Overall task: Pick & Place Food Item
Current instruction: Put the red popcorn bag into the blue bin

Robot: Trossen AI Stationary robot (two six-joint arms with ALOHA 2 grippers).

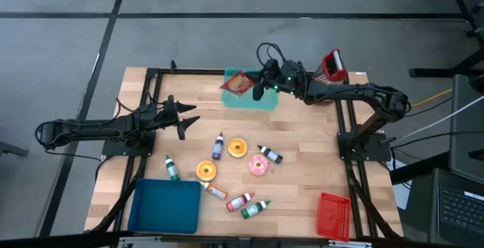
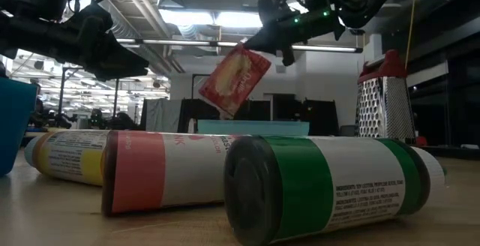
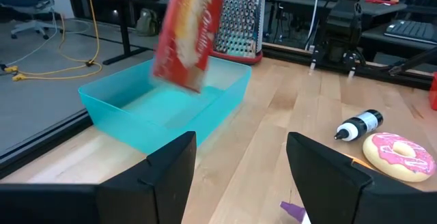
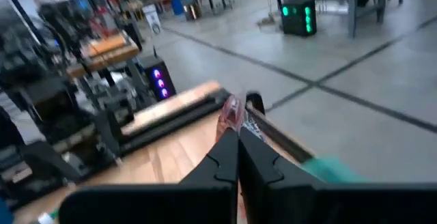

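Observation:
A red food packet (image 2: 234,79) hangs in the air over a teal bin (image 1: 257,100) at the table's far middle; the left wrist view shows the packet (image 3: 188,36) above the bin (image 3: 164,108). My right gripper (image 2: 259,45) is shut on the packet. My left gripper (image 1: 189,122) waits open over the table's left part, pointing toward the bin, with nothing between its fingers (image 3: 174,166). My right gripper pinches the packet's top edge (image 2: 250,49) between its two shut fingers (image 4: 229,152). The fingers come nearly level from the table's right side. The packet hangs tilted below them, clear of the bin and the table.
A pink donut (image 1: 259,165), two orange rings (image 1: 237,147) and several small bottles (image 1: 240,201) lie around the table's middle. A blue tray (image 1: 165,205) sits front left, a red basket (image 1: 333,216) front right, and a metal grater (image 1: 330,65) far right.

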